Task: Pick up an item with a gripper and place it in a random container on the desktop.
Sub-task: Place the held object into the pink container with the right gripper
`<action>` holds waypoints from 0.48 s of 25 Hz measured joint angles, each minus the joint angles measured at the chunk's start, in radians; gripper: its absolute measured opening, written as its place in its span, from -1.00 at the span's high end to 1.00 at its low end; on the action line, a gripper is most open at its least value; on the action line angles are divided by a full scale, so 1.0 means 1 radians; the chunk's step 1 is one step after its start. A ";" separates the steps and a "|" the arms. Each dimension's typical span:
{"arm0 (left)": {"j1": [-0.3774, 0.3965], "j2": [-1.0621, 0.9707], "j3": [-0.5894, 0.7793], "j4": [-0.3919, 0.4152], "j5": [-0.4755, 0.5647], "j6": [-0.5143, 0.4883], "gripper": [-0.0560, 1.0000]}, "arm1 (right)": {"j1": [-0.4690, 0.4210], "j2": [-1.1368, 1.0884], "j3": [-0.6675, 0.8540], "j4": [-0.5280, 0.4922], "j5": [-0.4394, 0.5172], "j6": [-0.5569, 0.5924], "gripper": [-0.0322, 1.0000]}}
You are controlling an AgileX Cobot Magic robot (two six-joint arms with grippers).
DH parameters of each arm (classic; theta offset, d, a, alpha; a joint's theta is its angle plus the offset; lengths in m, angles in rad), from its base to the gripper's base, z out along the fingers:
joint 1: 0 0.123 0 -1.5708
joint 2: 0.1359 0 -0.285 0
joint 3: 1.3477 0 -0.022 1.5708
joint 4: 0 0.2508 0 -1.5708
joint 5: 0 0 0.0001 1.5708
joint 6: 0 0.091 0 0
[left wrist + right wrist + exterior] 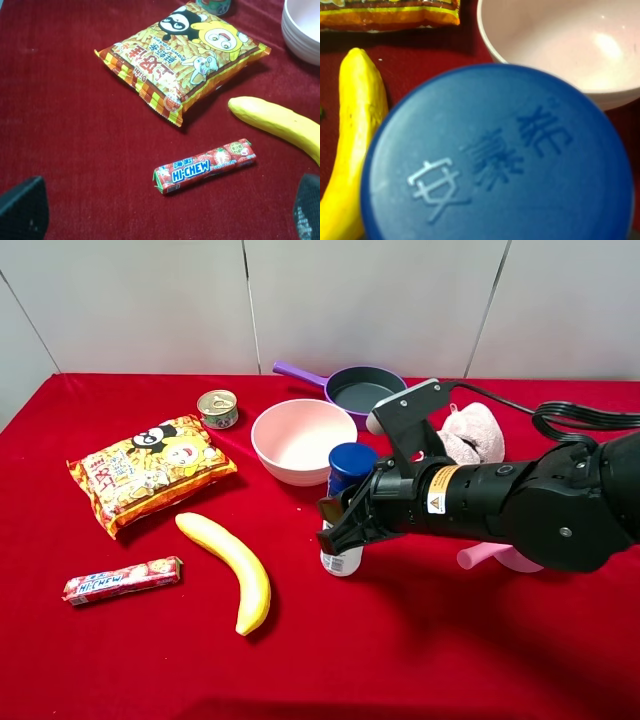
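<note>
Upright on the desktop (420,640), bottle (348,480) clamped mid-body in closed right end effector (338,523)

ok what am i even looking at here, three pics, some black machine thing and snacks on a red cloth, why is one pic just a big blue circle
It is a two-armed robot, filmed by three cameras at once. The wide picture comes from a camera mounted high above the red table. The other two sit on the arms' wrists.

The black machine is the right arm. Its claw has shut on a tall bottle that stands on the cloth. The blue circle is that bottle's cap, seen close up from the right wrist.

The left wrist camera looks down at a snack bag, a candy stick and a banana; the dark corners are its own open claw.

Also on the table: a tin can, a pink bowl, a purple pan and a pink plush toy.
</note>
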 joint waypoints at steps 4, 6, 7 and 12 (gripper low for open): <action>0.000 0.000 0.000 0.000 0.000 0.000 -0.95 | 0.000 0.000 0.000 0.000 0.000 0.000 0.25; 0.000 0.000 0.000 0.000 0.000 0.000 -0.95 | 0.000 0.000 0.000 0.000 0.000 0.000 0.25; 0.000 0.000 0.000 0.000 0.000 0.000 -0.95 | 0.000 0.000 0.000 0.000 0.000 0.000 0.25; 0.000 0.000 0.000 0.000 0.000 0.000 -0.95 | 0.000 0.000 0.000 0.000 -0.001 0.000 0.25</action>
